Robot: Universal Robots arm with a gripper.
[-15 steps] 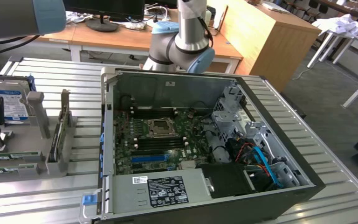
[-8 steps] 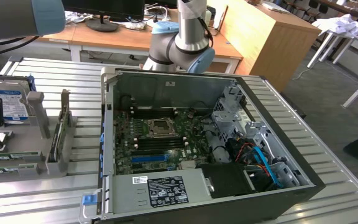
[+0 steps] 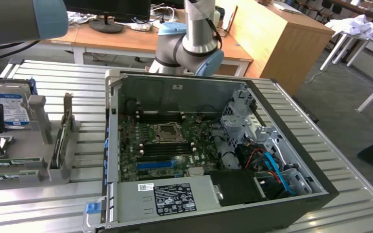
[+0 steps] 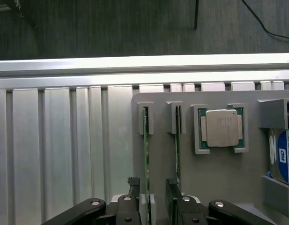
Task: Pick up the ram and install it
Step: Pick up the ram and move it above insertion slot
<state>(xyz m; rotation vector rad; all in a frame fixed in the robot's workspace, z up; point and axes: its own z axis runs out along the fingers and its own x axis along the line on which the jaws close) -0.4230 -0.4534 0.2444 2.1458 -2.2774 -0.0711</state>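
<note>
Wrist view: spread hand [image 4: 151,199] straddles the ram [image 4: 146,154], gaps either side.

ram: long thin green circuit-board stick [image 4: 146,159] | pose: upright on its long edge, unseated | seat: far end held in a slotted bracket of the grey holder plate [image 4: 214,183] | place: slot nearest the plate's side edge, parallel to a second green stick [image 4: 177,140] just beside

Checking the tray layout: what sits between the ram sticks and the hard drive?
A square processor chip in its own cradle, between the nearer ram stick and the hard drive on the grey tray; the wrist view shows it.
</note>
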